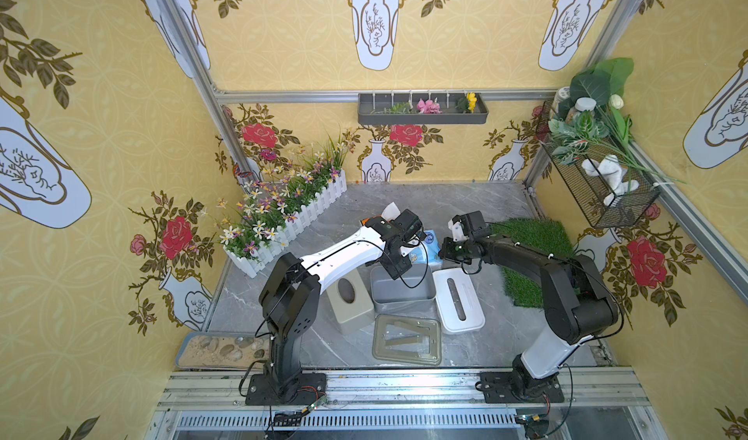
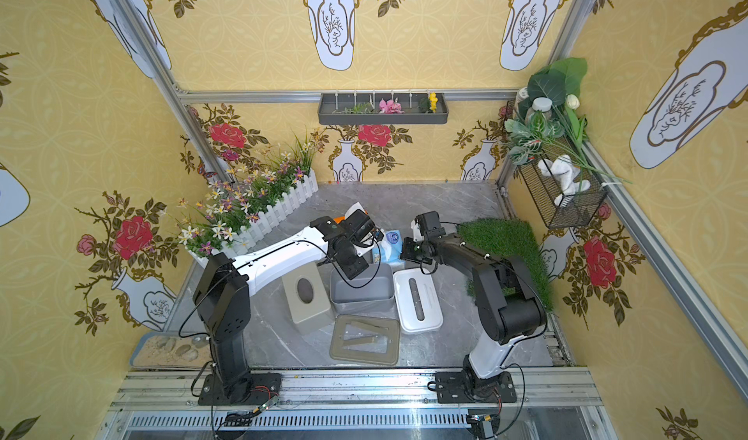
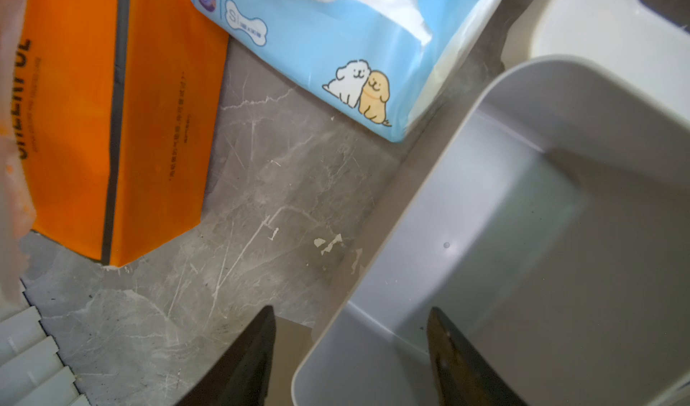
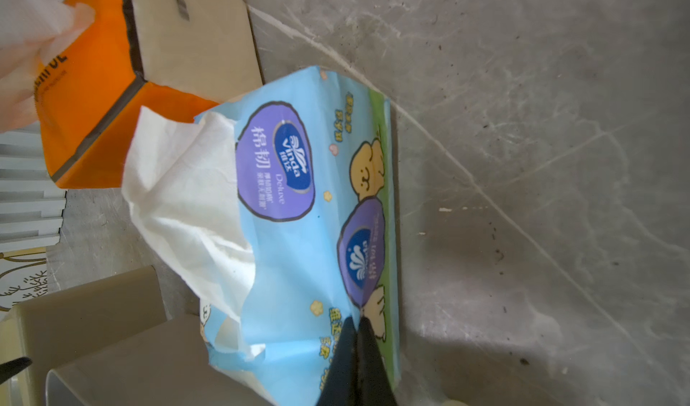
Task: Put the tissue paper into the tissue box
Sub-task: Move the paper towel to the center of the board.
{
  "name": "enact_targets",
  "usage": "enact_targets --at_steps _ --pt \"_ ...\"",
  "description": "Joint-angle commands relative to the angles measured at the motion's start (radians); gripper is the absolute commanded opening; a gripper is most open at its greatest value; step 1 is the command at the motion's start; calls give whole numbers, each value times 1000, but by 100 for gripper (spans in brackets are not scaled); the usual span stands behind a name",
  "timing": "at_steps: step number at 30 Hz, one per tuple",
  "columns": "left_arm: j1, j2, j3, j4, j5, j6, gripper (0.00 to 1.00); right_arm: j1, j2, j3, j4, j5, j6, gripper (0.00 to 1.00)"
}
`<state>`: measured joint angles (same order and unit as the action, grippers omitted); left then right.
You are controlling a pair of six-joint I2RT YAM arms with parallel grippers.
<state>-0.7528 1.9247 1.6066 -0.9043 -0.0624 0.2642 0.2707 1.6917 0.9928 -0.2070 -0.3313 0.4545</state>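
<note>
The tissue paper is a light-blue pack [image 4: 306,236] with cartoon dogs and a white sheet sticking out of its slit, lying on the marble table behind the grey box [image 1: 431,248] [image 2: 390,243] [image 3: 336,42]. My right gripper [image 4: 357,320] is shut, its tips pinching the pack's wrapper near the green edge; in a top view it sits at the pack's right end [image 1: 443,252]. The tissue box [image 3: 522,236] is an open grey tub [image 1: 404,302] [image 2: 362,298]. My left gripper [image 3: 353,309] is open, one finger outside and one inside the tub's corner, holding nothing.
An orange tissue pack [image 3: 112,124] [image 4: 93,98] lies beside the blue one. A white slotted lid [image 1: 459,298], a beige box with an oval hole [image 1: 348,296] and an olive frame lid [image 1: 406,339] surround the tub. Grass mat [image 1: 534,248] right, flower fence [image 1: 291,223] left.
</note>
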Motion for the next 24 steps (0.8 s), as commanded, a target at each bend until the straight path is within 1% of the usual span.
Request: enact_targets --at_steps 1,5,8,12,17,21,24 --pt "0 31 28 -33 47 29 55 -16 -16 -7 34 46 38 5" --pt "0 51 46 -38 73 21 38 -42 -19 -13 26 52 46 5" --pt "0 68 59 -48 92 4 30 -51 -20 -10 23 56 46 5" --pt "0 91 78 -81 68 -40 20 -63 -17 -5 23 57 46 5" --pt "0 97 82 -71 17 -115 13 -74 -11 3 27 57 44 5" --pt "0 109 101 -86 5 -162 10 -82 -9 5 32 51 40 6" --pt "1 129 128 -121 -49 -226 7 -85 -10 6 30 47 38 6"
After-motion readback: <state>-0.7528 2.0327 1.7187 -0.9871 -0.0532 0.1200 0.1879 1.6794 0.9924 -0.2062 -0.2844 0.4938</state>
